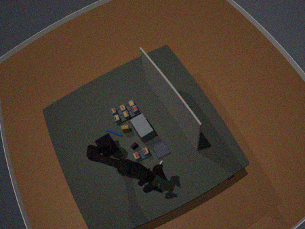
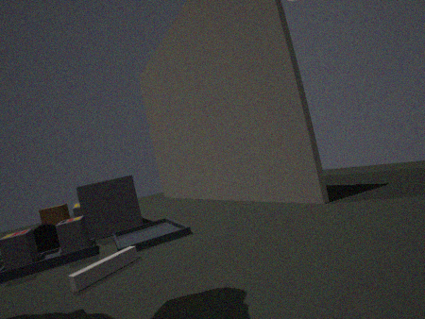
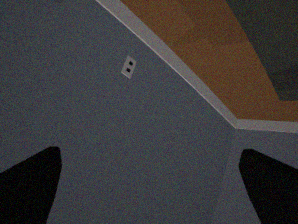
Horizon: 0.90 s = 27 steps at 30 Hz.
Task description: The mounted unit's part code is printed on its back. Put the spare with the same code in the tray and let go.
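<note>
Hangs with gripper [image 1: 155, 179] [image 3: 153, 159] spread wide, grasping nothing. Will likely find labelled blocks [image 1: 145, 151] [image 2: 71, 234], at tray's [image 1: 160, 149] [image 2: 152, 234] nine o'clock from above, stiff and light; best pinched squarely by flat sides.

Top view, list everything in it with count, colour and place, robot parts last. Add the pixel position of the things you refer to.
Floor [image 1: 68, 81] [image 3: 200, 55]: one, orange-brown, around the table
Table [image 1: 85, 108] [image 2: 283, 245] [image 3: 275, 40]: one, dark green, centre
Panel [image 1: 169, 91] [image 2: 231, 109]: one, greyish, upright on table
Large box [image 1: 141, 125] [image 2: 110, 208]: one, grey, mid-table
Labelled blocks [image 1: 145, 150] [image 2: 71, 236]: eight, grey, six in one group, two in another
Tray [image 1: 161, 149] [image 2: 148, 233]: one, slate, beside the pair
Bar [image 1: 160, 162] [image 2: 104, 269]: one, white, near tray
Small blocks: one orange [image 1: 125, 129] [image 2: 54, 213], one black [image 1: 135, 146] [image 2: 46, 237], between groups
Rod [image 1: 114, 133]: one, blue, near arm
Arm [image 1: 130, 169]: one, black, on table
Gripper [image 1: 155, 179] [image 3: 153, 159]: one, black, arm's end
</note>
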Each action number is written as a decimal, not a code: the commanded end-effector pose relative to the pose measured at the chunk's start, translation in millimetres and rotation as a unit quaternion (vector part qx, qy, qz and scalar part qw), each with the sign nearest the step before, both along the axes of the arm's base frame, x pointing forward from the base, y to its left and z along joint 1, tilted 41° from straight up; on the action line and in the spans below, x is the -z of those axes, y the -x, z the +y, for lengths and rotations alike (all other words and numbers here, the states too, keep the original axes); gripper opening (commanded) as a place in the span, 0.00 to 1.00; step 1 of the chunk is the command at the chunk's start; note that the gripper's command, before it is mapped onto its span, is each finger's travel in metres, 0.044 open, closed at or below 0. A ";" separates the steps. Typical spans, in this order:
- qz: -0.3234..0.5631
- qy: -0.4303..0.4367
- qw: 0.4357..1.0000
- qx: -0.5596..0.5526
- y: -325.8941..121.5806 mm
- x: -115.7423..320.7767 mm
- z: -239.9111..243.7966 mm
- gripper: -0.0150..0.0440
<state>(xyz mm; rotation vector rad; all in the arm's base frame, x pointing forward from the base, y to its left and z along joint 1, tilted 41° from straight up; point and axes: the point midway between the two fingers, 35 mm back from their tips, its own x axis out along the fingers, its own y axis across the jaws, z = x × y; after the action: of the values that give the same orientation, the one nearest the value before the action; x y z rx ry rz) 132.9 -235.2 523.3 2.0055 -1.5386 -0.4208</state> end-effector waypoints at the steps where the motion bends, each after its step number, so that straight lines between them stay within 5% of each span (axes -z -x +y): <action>1: 0.000 0.000 1.000 0.000 0.0 0.0 0.0 0.98; 8: 0.013 -0.005 1.000 -0.011 -9.4 5.4 -1.3 1.00; 17: 0.228 -0.042 0.968 -0.092 -93.6 68.3 -7.0 1.00; 27: 0.605 -0.011 0.757 -0.246 -202.5 187.5 40.7 1.00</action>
<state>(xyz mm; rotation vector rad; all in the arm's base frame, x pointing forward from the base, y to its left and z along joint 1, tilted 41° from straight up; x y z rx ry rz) 304.0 -218.3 372.8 1.6243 -0.4667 -1.1193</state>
